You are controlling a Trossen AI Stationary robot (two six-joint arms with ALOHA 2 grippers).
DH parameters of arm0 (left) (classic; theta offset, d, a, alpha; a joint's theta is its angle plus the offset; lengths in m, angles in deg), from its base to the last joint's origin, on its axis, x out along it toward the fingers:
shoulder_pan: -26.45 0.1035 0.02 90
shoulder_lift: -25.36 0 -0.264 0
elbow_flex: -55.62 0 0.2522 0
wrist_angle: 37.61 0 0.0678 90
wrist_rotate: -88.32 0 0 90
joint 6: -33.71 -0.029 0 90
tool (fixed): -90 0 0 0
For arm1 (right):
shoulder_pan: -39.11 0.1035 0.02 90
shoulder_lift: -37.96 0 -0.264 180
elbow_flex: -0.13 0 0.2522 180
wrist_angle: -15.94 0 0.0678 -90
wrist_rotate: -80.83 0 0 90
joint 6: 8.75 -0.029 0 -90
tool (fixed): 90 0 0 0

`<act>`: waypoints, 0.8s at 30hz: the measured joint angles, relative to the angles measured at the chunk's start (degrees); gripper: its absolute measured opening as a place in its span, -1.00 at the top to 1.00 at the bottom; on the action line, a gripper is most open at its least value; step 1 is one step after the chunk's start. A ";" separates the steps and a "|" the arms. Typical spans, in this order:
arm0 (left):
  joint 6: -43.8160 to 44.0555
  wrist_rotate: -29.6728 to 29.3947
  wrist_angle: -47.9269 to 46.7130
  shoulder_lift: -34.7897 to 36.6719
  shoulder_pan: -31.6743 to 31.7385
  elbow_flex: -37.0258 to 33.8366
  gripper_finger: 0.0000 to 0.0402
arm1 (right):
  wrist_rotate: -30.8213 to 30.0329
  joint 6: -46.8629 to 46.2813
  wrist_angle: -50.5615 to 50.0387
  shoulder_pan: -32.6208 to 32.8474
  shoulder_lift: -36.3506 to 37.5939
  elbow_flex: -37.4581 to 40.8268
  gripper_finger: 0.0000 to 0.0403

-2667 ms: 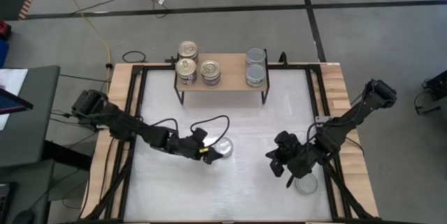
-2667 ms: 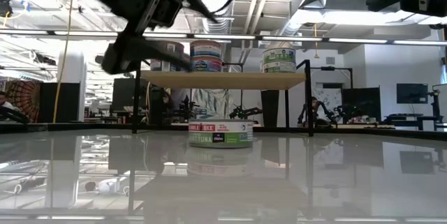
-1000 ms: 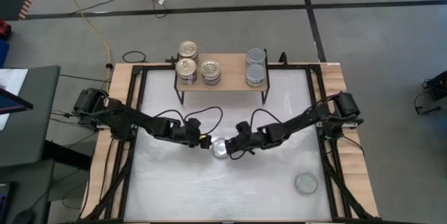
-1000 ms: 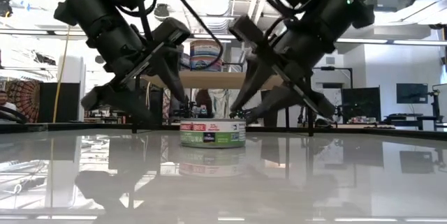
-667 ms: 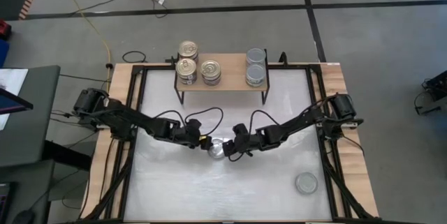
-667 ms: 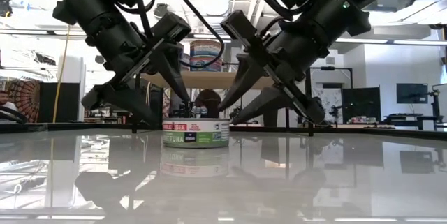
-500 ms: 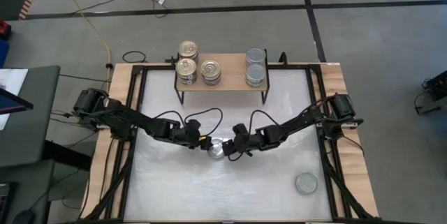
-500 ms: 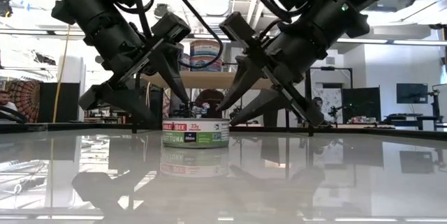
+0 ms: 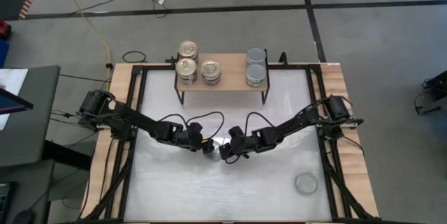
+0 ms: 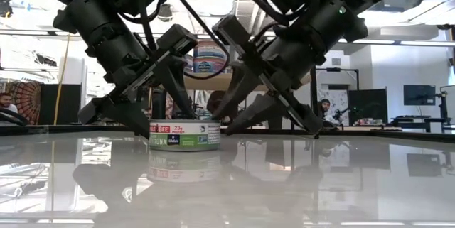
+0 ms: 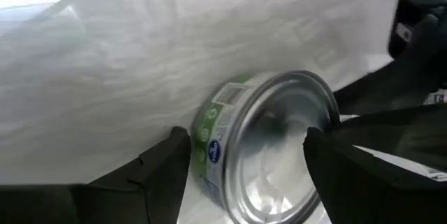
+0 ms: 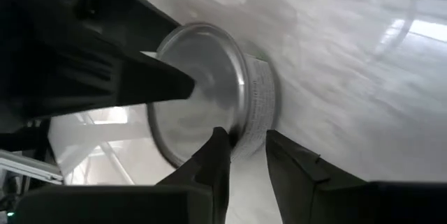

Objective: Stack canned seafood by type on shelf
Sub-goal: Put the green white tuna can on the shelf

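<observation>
A round seafood can (image 9: 211,150) with a silver lid and a green-and-white label (image 10: 184,134) stands upright on the white table, between my two grippers. My left gripper (image 9: 202,146) reaches in from the table's left, open, one finger (image 11: 318,147) above the lid and the other (image 11: 174,155) low beside the wall. My right gripper (image 9: 225,153) reaches in from the right, open by a narrow gap at the can's rim. The wooden shelf (image 9: 230,70) at the far edge carries gold-lidded cans (image 9: 186,69) on its left and silver-lidded cans (image 9: 255,75) on its right. My left gripper's fingers stand above and beside the can's left side, slanting down from the table's left; whether they touch it I cannot tell. My right gripper meets the can's top rim (image 12: 243,135) on its right side, slanting down from the table's right. One fingertip (image 12: 218,148) lies over the lid's edge, the other (image 12: 276,147) against the label wall. The can rests flat on the table.
One more silver-lidded can (image 9: 305,182) stands alone on the table near the right front corner. Black frame rails and wooden borders (image 9: 119,133) run along the table's left and right sides. Both arms stretch across the table's middle.
The can has slid along the table toward the left edge and slightly nearer, staying upright. My right gripper has followed it leftward at its rim. The can now sits between my left gripper's fingers.
</observation>
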 joint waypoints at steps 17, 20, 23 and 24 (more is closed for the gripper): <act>-3.50 1.93 7.27 -0.08 -0.04 -0.09 -0.32 | 0.20 0.31 -1.41 0.03 0.07 0.00 0.77; -2.32 3.77 6.61 -0.04 -0.04 -0.04 -0.32 | 0.20 0.66 -1.65 0.00 0.10 -0.02 0.85; 0.30 4.03 3.87 0.42 -0.50 -0.02 -0.32 | 0.22 1.03 -1.95 0.01 0.17 0.00 0.88; 0.75 4.02 3.19 0.42 -0.82 -0.02 -0.32 | 0.22 1.34 -1.95 0.07 0.18 -0.02 0.88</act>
